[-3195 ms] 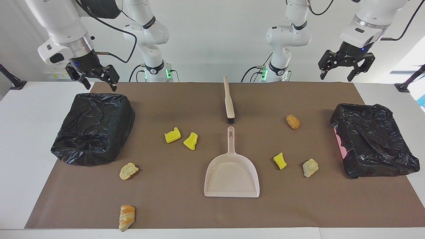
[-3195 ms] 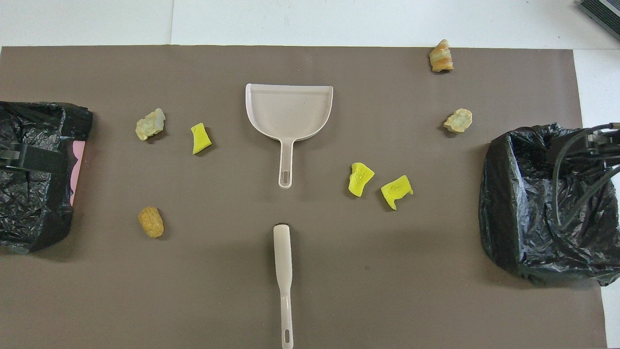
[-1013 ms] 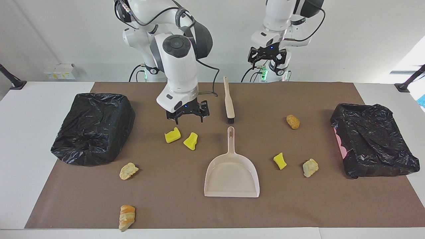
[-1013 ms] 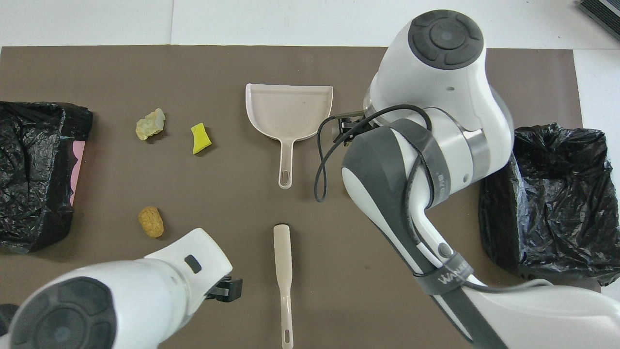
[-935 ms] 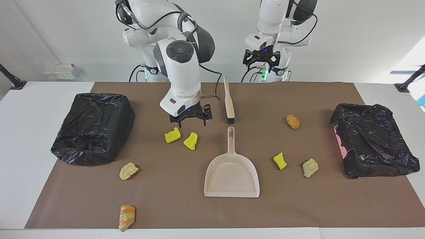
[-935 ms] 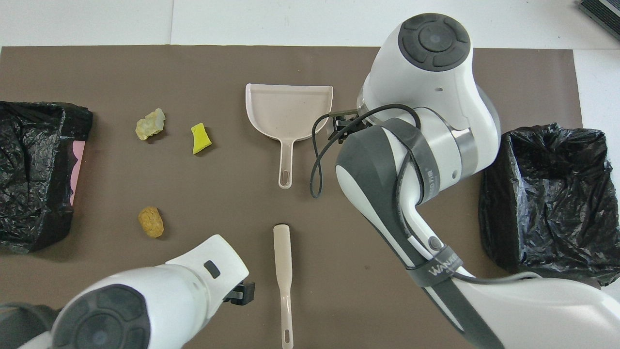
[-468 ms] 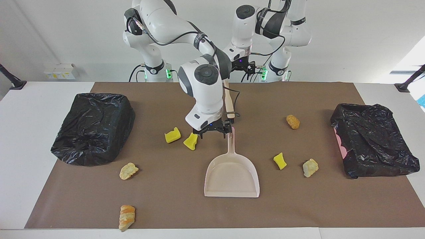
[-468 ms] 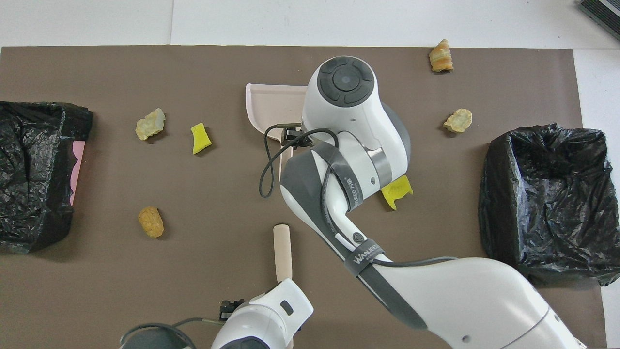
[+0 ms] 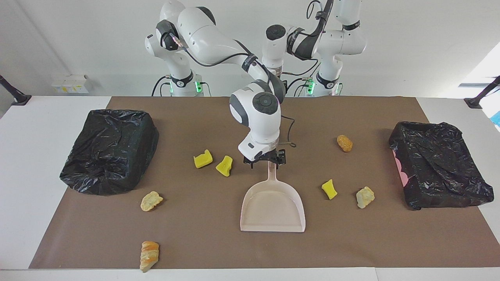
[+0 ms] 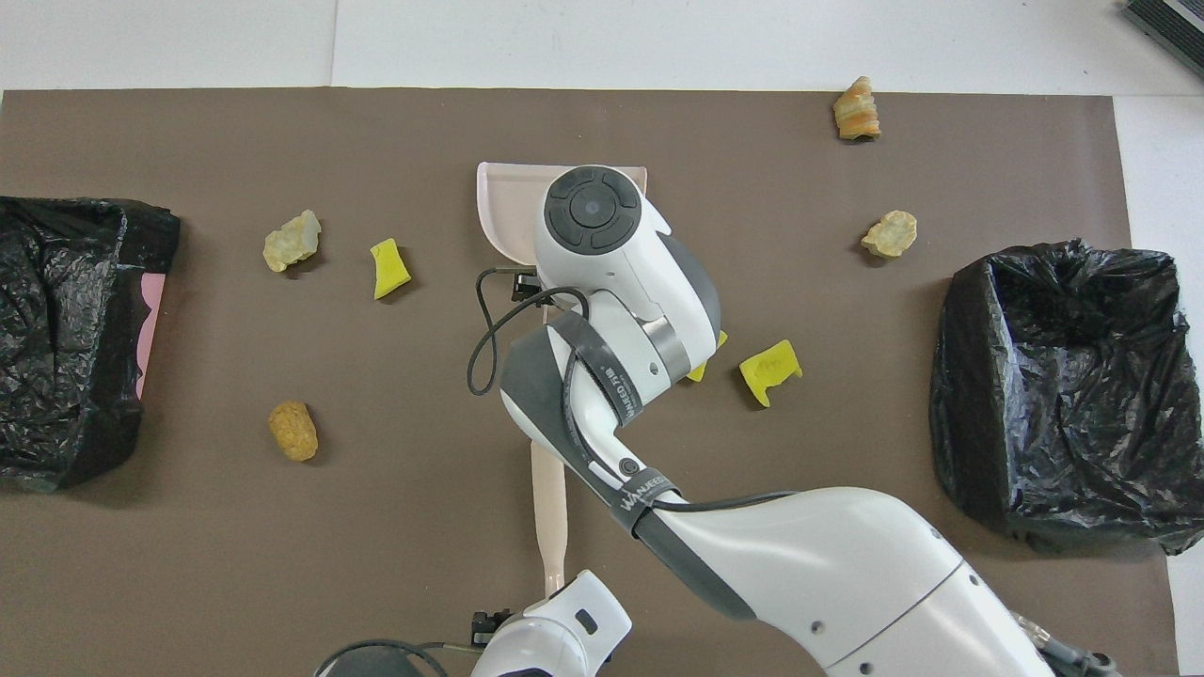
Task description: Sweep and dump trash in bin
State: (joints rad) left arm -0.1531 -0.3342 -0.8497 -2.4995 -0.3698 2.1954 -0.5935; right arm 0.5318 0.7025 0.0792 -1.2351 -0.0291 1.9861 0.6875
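Several trash chunks lie on the brown mat: yellow ones (image 9: 203, 159) (image 9: 224, 165) (image 9: 329, 189) and bread-like lumps (image 9: 344, 143) (image 9: 365, 196) (image 9: 151, 200) (image 9: 149, 254). The beige dustpan (image 9: 272, 205) lies mid-mat with its handle toward the robots. My right gripper (image 9: 267, 160) is open, low over the handle's end, one finger on each side. The beige brush (image 10: 548, 512) lies nearer the robots, half covered by the right arm. The left arm's wrist (image 10: 555, 630) hangs over the brush handle's near end, hiding its gripper. Black-bagged bins stand at the right arm's end (image 9: 109, 156) and the left arm's end (image 9: 437, 171).
The right arm's cable (image 10: 484, 329) loops beside the dustpan handle. The brown mat (image 9: 195, 234) covers most of the white table. Two yellow chunks lie close to the dustpan handle, toward the right arm's end.
My right gripper moved from near the bin at its end across to the dustpan handle and came down. The left arm swung in over the brush handle. Nothing on the mat has shifted.
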